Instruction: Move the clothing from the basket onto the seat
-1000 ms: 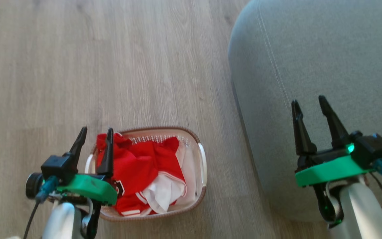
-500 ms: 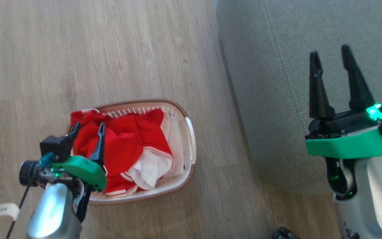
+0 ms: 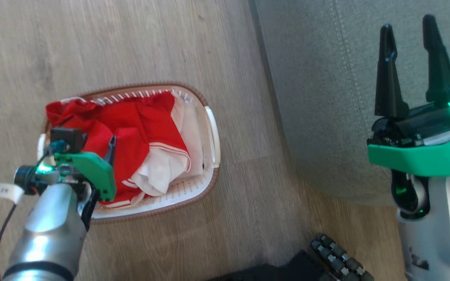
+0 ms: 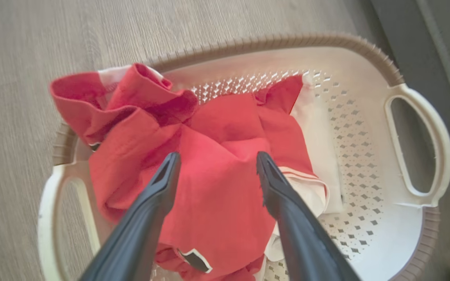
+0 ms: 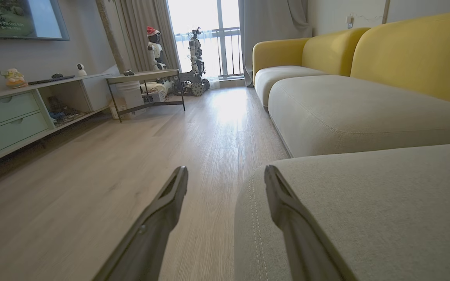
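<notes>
Clothing (image 4: 217, 218): soft, light, bunching in basket (image 4: 326, 39).
L gripper (image 4: 218, 156): released, hovering above; best grab prob. raised fold at 12 o'clock.
R gripper (image 3: 408, 23): released, idling over seat (image 3: 326, 97).

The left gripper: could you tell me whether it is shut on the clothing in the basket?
No, the left gripper is open, its two fingers spread apart over the red clothing in the basket.

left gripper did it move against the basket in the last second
Yes. In the head view the left gripper went from the basket's left rim inward, over the clothing, and tipped down, with its fingers open.
</notes>
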You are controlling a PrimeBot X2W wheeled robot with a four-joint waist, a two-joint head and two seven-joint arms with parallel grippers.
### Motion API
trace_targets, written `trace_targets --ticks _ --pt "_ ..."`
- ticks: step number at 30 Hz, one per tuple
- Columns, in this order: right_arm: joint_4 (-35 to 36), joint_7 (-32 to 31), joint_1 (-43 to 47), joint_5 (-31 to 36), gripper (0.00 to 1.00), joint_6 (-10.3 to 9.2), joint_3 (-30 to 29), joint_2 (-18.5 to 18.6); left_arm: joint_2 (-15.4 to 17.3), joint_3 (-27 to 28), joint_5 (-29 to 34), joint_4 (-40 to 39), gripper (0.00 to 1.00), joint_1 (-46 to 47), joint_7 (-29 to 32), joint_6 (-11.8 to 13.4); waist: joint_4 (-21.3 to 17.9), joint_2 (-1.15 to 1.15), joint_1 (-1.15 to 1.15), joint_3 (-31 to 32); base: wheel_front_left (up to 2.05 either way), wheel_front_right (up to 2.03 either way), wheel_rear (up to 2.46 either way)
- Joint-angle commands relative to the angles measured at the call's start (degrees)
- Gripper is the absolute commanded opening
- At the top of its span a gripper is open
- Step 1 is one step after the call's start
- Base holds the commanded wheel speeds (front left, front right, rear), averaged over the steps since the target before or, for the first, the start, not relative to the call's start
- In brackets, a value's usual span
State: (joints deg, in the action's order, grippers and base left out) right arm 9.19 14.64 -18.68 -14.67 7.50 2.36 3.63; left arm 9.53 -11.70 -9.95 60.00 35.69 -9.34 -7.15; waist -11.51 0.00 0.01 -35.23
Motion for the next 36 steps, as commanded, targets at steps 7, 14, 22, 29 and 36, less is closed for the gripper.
trace_targets --ticks 7,14,22,29,36 --pt "3.17 0.36 -1.94 -0.36 1.00 -0.01 1.29 -0.70 2.85 -3.31 -1.96 6.14 1.00 6.43 2.96 -0.34 -2.08 0.00 -0.01 -5.67 0.00 0.00 0.00" --pt "3.84 0.36 -3.35 -1.55 1.00 -0.01 1.60 -0.74 4.43 -7.40 -4.08 10.20 1.00 10.12 7.71 -0.34 -3.82 0.00 -0.01 -9.76 0.00 0.00 0.00" --pt "4.69 0.36 -4.06 -1.93 1.00 -0.01 1.67 -0.75 5.89 -12.61 -6.07 11.67 0.85 12.93 14.89 -0.34 -4.87 0.00 -0.01 -13.58 0.00 0.00 0.00" --pt "4.68 0.36 -4.63 -1.96 1.00 -0.01 1.84 -0.75 6.25 -15.47 -8.45 11.22 0.00 14.10 15.85 -0.34 -4.94 0.00 -0.01 -14.51 0.00 0.00 0.00" --pt "4.03 0.36 -4.76 -1.79 1.00 -0.01 2.08 -0.75 6.18 -18.37 -12.19 10.72 0.00 13.23 14.19 -0.34 -4.77 0.00 -0.01 -12.11 0.00 0.00 0.00"
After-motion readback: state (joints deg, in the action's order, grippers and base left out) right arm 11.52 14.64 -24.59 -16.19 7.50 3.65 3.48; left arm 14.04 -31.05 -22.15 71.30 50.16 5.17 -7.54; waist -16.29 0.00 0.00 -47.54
